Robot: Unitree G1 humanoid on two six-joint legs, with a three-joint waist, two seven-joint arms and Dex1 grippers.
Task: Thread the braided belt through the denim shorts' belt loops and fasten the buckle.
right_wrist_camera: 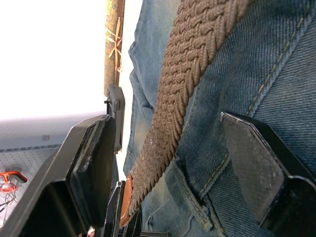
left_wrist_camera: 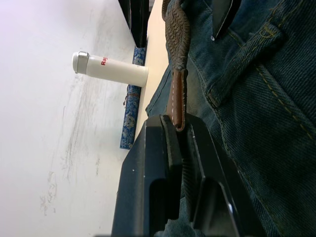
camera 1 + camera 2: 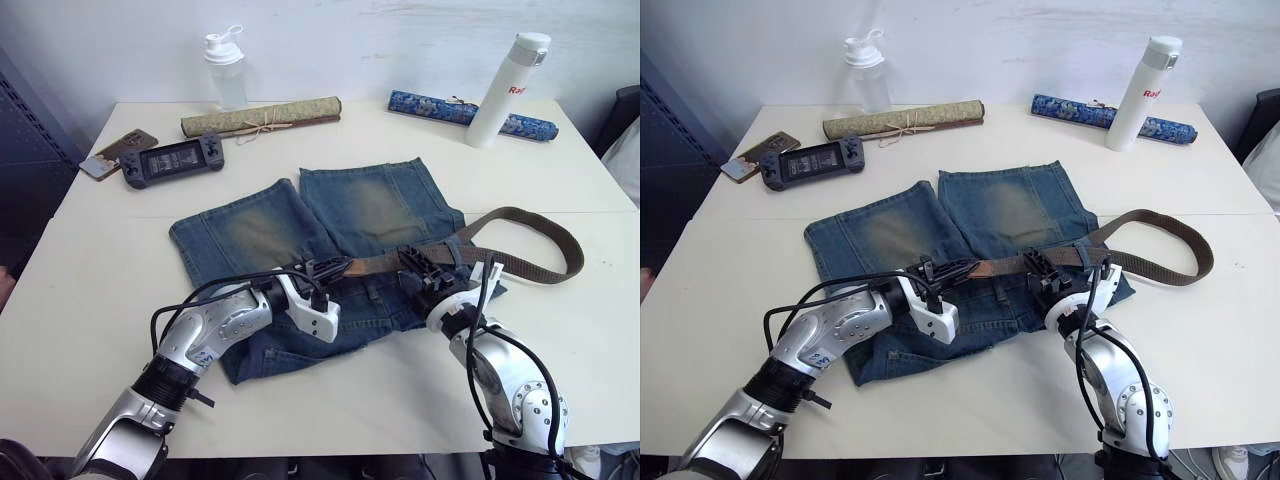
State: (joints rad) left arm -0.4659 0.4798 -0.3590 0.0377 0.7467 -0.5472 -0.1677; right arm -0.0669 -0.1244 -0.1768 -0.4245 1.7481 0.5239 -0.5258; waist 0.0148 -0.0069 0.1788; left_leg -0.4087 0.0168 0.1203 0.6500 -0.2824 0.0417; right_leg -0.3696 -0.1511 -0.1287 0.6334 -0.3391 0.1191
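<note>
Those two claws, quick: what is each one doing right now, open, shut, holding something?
Left gripper: shut on the braided belt, pinching its tan leather tip.
Right gripper: open, fingers either side of the belt over the denim shorts, not gripping.

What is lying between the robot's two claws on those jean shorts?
A stretch of the braided belt runs from the left gripper, which pinches its tan leather tip, to the open right gripper, across the denim shorts. The head views show it best.
</note>
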